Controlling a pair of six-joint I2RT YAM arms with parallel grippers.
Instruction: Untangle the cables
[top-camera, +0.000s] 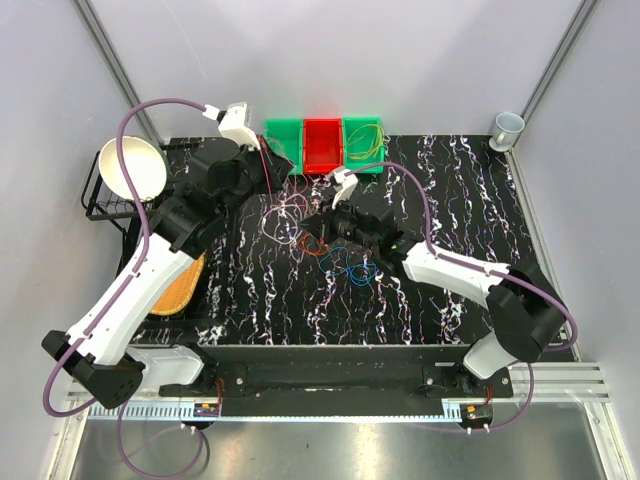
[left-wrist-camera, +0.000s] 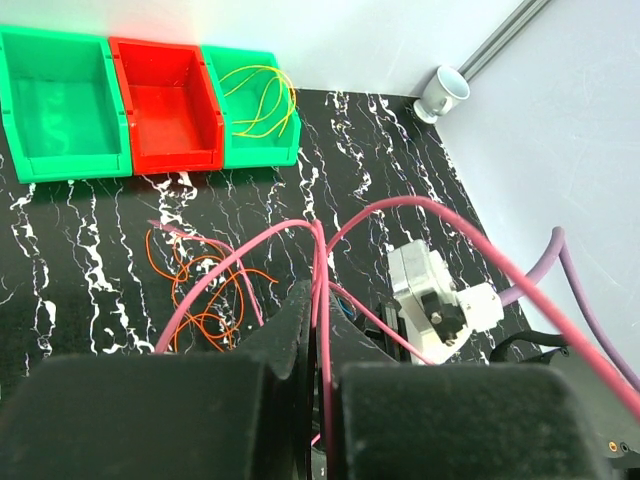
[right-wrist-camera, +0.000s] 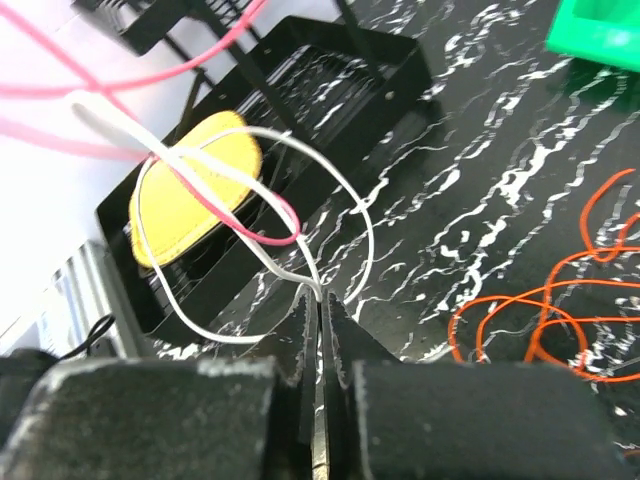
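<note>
Left and in front of the red bin (left-wrist-camera: 165, 95), my left gripper (left-wrist-camera: 318, 300) was clamped on a pink cable (left-wrist-camera: 400, 202). Orange cables (left-wrist-camera: 210, 300) lay loose on the tabletop (left-wrist-camera: 80, 250). Straight before that bin, my right gripper (right-wrist-camera: 320, 305) pinched a white cable (right-wrist-camera: 95, 110).

Table (top-camera: 450, 200): black top with white marbling, beneath both pincers.
Bins (left-wrist-camera: 165, 110): green, red and green in a row, well beyond the left pincer (left-wrist-camera: 320, 305).
Orange cable (left-wrist-camera: 205, 290): loose loops nearer than the left pincer and to its right.
Blue cable (top-camera: 350, 268): near the right pincer (right-wrist-camera: 320, 305), on its near side.
Black tray (right-wrist-camera: 340, 100): left of the right pincer.
Cup (left-wrist-camera: 443, 92): by the far right corner, well apart from both.
</note>
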